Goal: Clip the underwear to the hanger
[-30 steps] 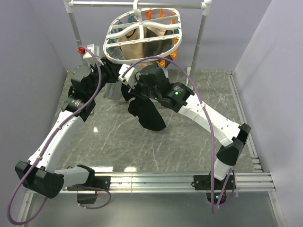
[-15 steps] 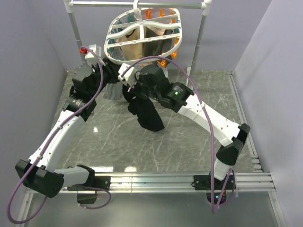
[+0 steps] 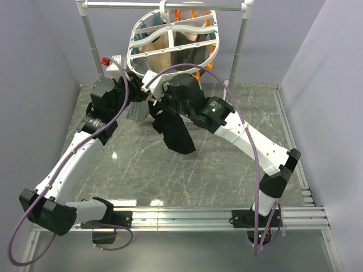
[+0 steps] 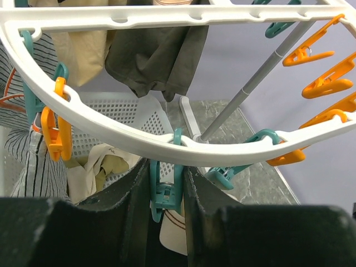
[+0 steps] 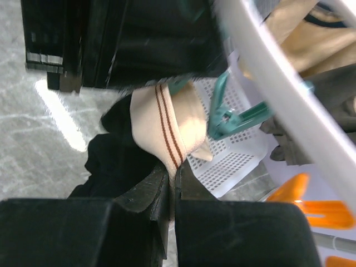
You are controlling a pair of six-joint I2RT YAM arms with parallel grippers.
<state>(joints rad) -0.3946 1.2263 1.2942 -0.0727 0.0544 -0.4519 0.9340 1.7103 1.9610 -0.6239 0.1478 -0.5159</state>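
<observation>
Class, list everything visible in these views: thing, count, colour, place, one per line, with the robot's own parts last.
underwear: one, black with beige waistband, hanging from the right gripper.
hanger: one, white, hooked on the rail stand.
clothespins: several, orange and teal, dangling from the hanger.
hung garments: at least two, beige and dark olive, on the hanger.
striped cloth: one, grey-white, beside the basket.
basket: one, white perforated, under the hanger, cloth inside.
rail stand: one, grey, at the far edge of the table.
table: one, grey marbled.
left gripper: black, closed on a teal clothespin.
right gripper: black, shut on the underwear's waistband.
</observation>
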